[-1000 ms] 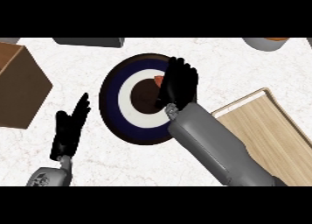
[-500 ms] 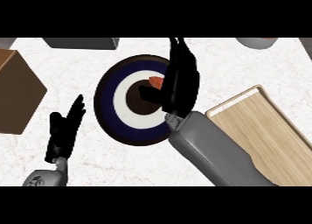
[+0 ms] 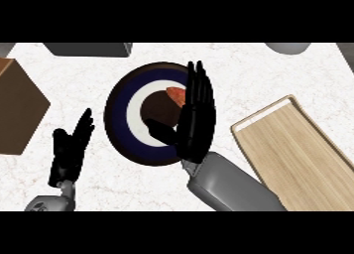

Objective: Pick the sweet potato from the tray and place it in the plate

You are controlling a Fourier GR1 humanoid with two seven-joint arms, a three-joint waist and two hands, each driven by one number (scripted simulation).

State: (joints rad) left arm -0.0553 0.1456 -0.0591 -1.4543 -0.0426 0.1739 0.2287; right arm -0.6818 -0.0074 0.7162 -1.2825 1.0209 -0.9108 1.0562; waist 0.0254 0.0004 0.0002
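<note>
Head view: right hand (image 3: 193, 124), fingers straight, over plate (image 3: 119, 124) beside sweet potato (image 3: 175, 94).

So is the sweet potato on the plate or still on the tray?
On the plate. The orange sweet potato shows at its middle, beside the right hand's straight fingers; the wooden tray holds nothing.

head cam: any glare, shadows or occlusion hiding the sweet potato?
Head view: lighting is flat, no glare on the plate and no strong shadows. The open right hand stands over the plate and covers most of the sweet potato, only an orange sliver showing. The left hand blocks nothing.
</note>
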